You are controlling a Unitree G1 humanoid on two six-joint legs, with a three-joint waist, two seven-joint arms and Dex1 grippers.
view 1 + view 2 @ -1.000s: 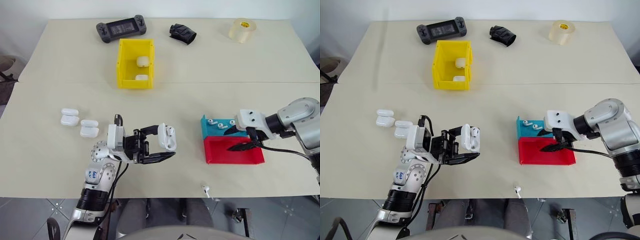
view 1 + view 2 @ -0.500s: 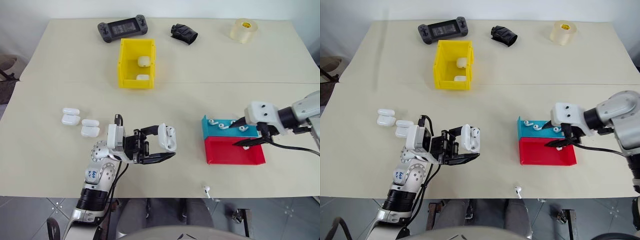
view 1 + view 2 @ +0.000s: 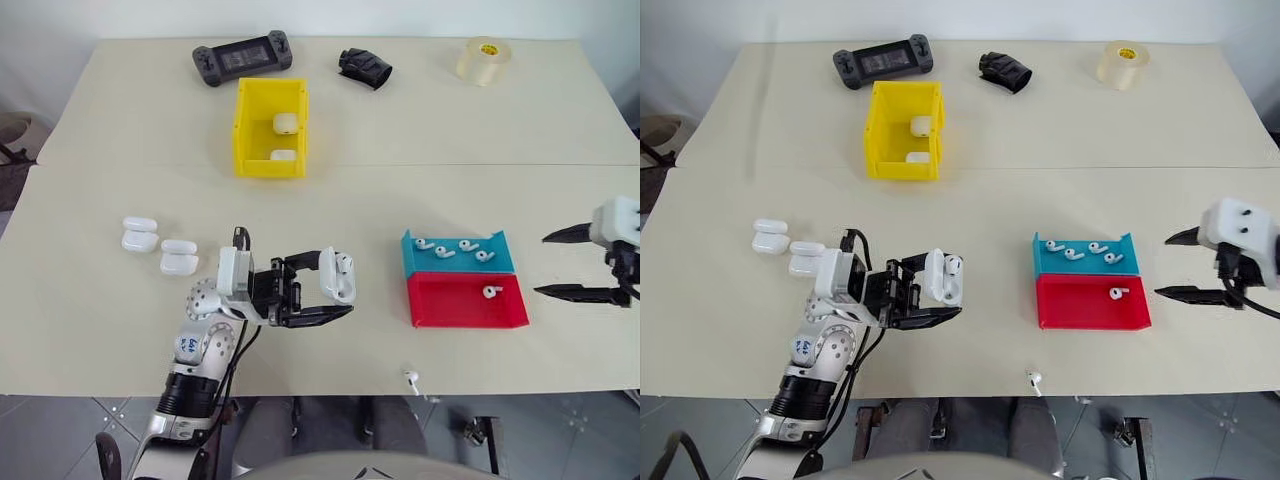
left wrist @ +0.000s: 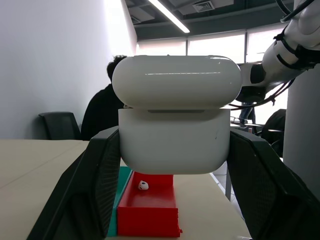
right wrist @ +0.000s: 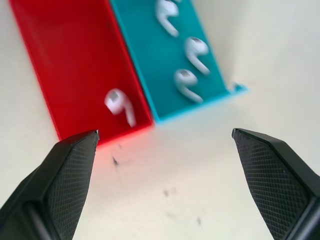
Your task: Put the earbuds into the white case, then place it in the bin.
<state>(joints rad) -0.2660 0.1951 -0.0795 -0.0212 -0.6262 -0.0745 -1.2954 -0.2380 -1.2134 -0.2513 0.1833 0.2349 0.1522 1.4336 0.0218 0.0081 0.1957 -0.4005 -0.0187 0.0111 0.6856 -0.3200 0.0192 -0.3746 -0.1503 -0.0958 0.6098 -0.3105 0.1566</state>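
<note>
Moved: right pincer has pulled right, off the trays, now spread and empty; 1 earbud lies in red tray.
Left pincer: pinching white case, lid ajar, above table.
Bin: far side, holds 2 cases.

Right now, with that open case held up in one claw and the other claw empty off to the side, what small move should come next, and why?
Probably the right gripper should swing back over the red tray and pinch the earbud lying there. Its jaws stand open and empty, apart from the trays. The left gripper holds the white case with its lid raised and one earbud already seated, so it seems to wait for a second.
</note>
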